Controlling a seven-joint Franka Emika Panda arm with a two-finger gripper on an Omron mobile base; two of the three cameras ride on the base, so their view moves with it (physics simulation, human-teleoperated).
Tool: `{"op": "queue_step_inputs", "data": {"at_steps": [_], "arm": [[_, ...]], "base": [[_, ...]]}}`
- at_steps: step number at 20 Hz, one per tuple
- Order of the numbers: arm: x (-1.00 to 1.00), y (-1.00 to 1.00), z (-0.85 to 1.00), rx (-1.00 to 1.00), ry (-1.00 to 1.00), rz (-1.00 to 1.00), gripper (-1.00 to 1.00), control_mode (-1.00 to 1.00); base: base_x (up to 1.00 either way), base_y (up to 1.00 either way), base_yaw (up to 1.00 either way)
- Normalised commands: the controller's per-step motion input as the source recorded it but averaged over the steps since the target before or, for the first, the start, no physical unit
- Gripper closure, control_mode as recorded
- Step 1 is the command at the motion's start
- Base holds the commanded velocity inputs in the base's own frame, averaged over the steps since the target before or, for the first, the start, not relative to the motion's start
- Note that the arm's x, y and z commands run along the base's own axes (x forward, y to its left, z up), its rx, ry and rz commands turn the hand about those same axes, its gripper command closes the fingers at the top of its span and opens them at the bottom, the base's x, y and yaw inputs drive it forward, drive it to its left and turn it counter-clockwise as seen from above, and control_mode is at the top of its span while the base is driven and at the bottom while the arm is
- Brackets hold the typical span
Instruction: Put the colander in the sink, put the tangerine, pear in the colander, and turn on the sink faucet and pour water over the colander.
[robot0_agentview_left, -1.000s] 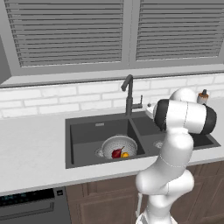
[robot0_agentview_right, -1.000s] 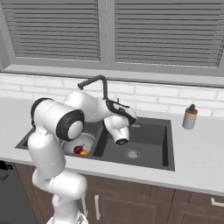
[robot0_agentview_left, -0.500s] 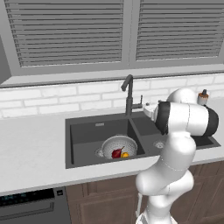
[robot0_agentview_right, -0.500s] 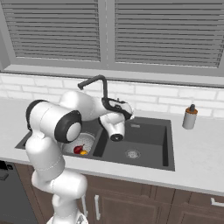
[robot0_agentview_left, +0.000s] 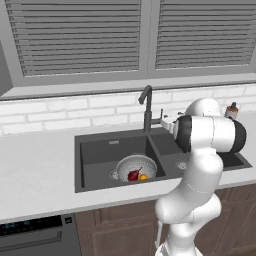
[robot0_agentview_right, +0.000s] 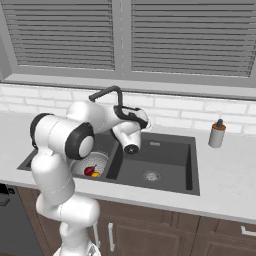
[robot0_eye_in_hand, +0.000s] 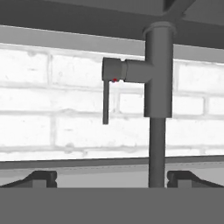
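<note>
The colander (robot0_agentview_left: 136, 167) sits in the left basin of the sink (robot0_agentview_left: 100, 152), rim up, and inside it lie the pear (robot0_agentview_left: 133, 175) and the tangerine (robot0_agentview_left: 143, 176), touching or nearly so. In the right base view the dark red pear (robot0_agentview_right: 89, 171) lies to the left of the orange tangerine (robot0_agentview_right: 95, 174); which way its narrow end points is too small to tell.

The sink faucet (robot0_agentview_left: 146, 109) stands upright behind the divider between the two basins, its long axis vertical, its spout bent over at the top. In the hand view the faucet column (robot0_eye_in_hand: 158, 105) runs straight up the picture, a short stub juts sideways from it, and the slim lever (robot0_eye_in_hand: 106, 103) hangs straight down from that stub, parallel to the column.

The gripper (robot0_eye_in_hand: 111, 178) faces the faucet squarely, jaws spread wide, holding nothing, one fingertip on each side of the column's upper part. From the right base view the hand (robot0_agentview_right: 131, 131) hovers just beside the faucet, above the sink.
</note>
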Motion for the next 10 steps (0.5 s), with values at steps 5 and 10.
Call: {"op": "queue_step_inputs", "data": {"at_steps": [5, 10], "arm": [[0.3, 0.02, -0.15, 0.0, 0.0, 0.0, -1.0, -1.0], [0.34, 0.06, -0.28, 0.0, 0.0, 0.0, -1.0, -1.0]], "base": [[0.0, 0.0, 0.0], [0.0, 0.0, 0.0]]}}
